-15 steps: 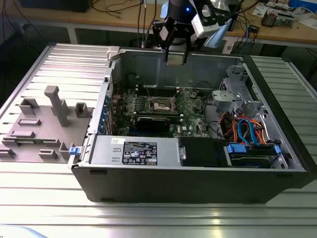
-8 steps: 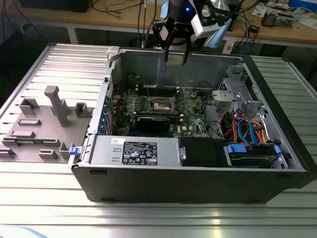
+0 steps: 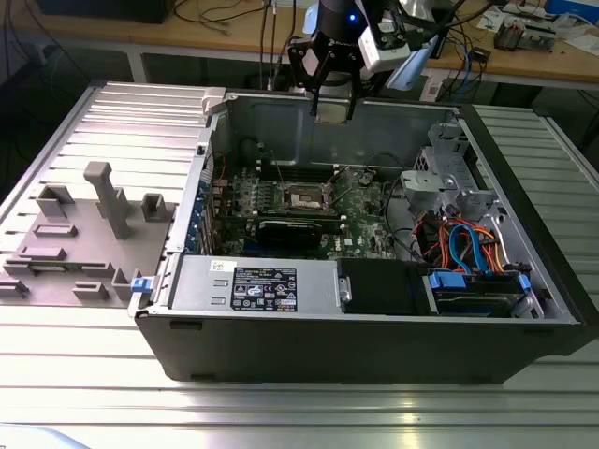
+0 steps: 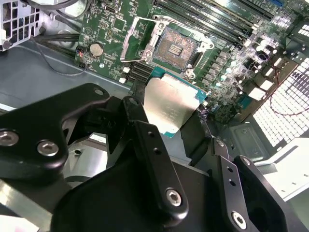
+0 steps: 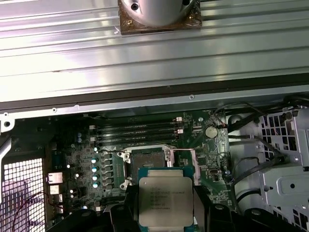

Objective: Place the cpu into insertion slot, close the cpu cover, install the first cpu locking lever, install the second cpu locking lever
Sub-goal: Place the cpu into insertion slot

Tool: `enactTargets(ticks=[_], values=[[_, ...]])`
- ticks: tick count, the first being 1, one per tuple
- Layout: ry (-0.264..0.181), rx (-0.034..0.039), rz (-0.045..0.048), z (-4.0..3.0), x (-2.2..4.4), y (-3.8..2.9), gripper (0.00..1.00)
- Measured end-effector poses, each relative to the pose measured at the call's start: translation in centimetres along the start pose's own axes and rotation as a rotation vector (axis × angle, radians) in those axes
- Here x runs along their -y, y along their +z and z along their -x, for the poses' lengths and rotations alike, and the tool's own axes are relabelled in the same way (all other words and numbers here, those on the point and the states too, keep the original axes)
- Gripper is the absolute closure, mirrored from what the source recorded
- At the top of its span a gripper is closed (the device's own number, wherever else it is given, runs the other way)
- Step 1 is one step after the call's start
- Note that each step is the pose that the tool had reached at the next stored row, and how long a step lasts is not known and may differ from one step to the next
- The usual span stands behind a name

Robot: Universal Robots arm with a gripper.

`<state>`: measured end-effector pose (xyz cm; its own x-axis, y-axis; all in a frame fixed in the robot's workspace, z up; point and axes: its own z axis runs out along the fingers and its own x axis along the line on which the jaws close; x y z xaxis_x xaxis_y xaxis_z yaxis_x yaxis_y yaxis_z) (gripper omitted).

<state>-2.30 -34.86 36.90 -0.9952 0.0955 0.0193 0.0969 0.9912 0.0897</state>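
Though small, cpu (image 5: 165,200) silver-topped, green-edged.

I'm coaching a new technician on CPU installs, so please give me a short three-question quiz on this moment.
1. True or false: the small square chip with the silver-grey metal top is already seated in the square dark-centred socket with the silvery rim.
2. What are the jaws shut on? A) a memory stick B) the chip C) a locking lever
3. Fill in: the socket's thin silvery metal cover frame stands ____ (open or closed).
Key: 1 false, the chip hangs above the empty socket; 2 B; 3 open.
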Motion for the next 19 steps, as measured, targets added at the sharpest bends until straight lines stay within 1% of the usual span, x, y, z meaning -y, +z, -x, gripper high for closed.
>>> enactTargets(ticks=[4,6,8,10,12,19], values=[[0.000,0.0000,-0.0001,0.00,0.00,0.00,0.46],[0.000,0.0002,-0.0022,-0.01,-0.02,0.00,0.46],[0.004,0.0006,-0.0022,-0.02,-0.03,0.00,0.46],[0.021,0.0021,-0.0018,-0.03,-0.03,0.01,0.46],[0.063,0.0057,-0.0010,-0.03,-0.03,0.02,0.46],[0.067,0.0061,-0.0010,-0.03,-0.02,0.02,0.46]])
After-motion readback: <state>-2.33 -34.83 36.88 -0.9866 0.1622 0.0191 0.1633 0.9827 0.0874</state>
